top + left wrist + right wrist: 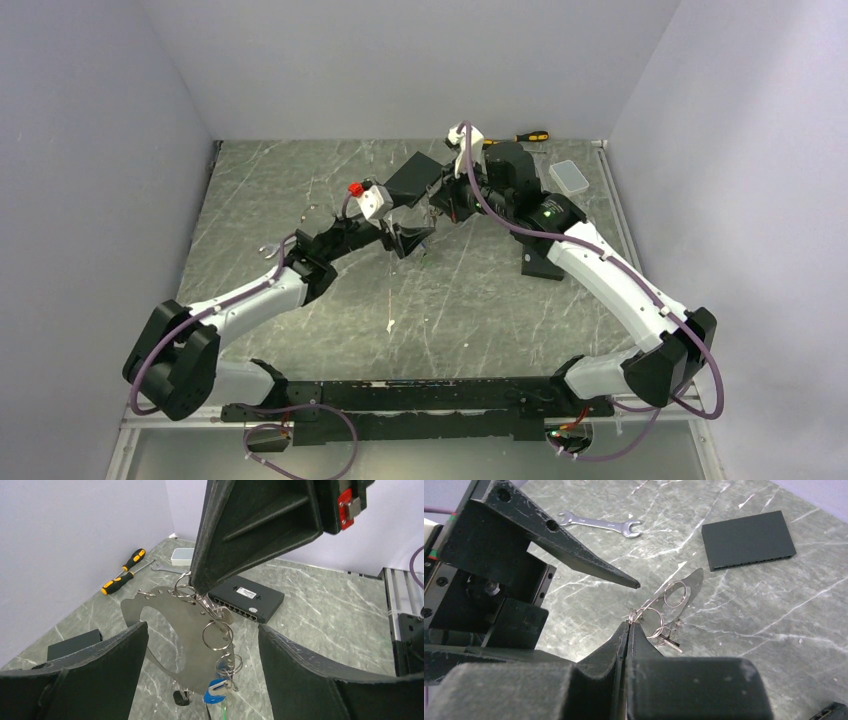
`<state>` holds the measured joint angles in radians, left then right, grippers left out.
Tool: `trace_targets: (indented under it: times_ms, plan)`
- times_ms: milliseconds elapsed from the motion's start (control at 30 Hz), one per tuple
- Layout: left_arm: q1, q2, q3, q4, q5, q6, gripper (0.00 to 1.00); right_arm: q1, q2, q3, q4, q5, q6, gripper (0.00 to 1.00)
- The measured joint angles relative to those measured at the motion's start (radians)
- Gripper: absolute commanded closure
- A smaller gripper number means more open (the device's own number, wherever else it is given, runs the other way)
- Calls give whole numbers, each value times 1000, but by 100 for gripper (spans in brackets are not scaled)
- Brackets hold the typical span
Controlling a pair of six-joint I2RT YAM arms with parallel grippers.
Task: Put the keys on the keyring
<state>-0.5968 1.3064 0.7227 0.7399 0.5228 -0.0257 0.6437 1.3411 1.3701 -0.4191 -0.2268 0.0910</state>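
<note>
Framing the bottom of the left wrist view, the left gripper [202, 630] has its two black fingers [75, 680] spread wide, one at the lower left and one at the lower right. Neither finger touches anything.

Between them, apart from both, is the keyring [172, 645]. It is a flat silver loop with a big oval opening, held up on edge in the middle of the frame. Small rings [217, 635] thread through holes along its right rim.

The keys [217, 690] dangle from the lowest of these rings at the bottom centre. One has a blue head, one just left of it has a black head, and a green piece shows below at the frame edge.

The right gripper [630, 625] comes down from the top of the left wrist view. In its own wrist view its fingers are pressed together at the lower centre. They pinch the keyring at its upper rim, right where a small ring sits. In that same view one left finger points in from the upper left, its tip close to the pinch but clear of it.

Behind the keyring, the grey marbled table [320, 610] carries a black network switch [245, 597] right of centre. A dark block [75, 642] lies at the left edge.

Farther back, toward the upper left, a silver wrench [599, 525] lies flat on the table. Two screwdrivers [122, 572] with yellow and black handles and a small white box [181, 555] sit near the back wall.
</note>
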Motion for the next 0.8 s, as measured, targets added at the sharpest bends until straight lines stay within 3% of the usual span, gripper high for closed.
trace_targets:
  times_ms: [133, 433, 600, 700, 800]
  plan:
    - [-18, 3, 14, 5, -43, -24, 15, 0, 2, 10, -2, 41, 22, 100]
    - [-50, 72, 66, 15, -130, -50, 30, 5, 3, 24, -2, 74, 60, 100]
    - [-66, 110, 99, 26, -152, -49, 72, 13, 3, 24, -1, 77, 64, 100]
    - [-74, 124, 114, 25, -183, -40, 83, 13, 3, 24, -1, 86, 64, 100]
    - [-77, 128, 121, 21, -202, -34, 86, 12, 2, 24, -1, 88, 66, 100]
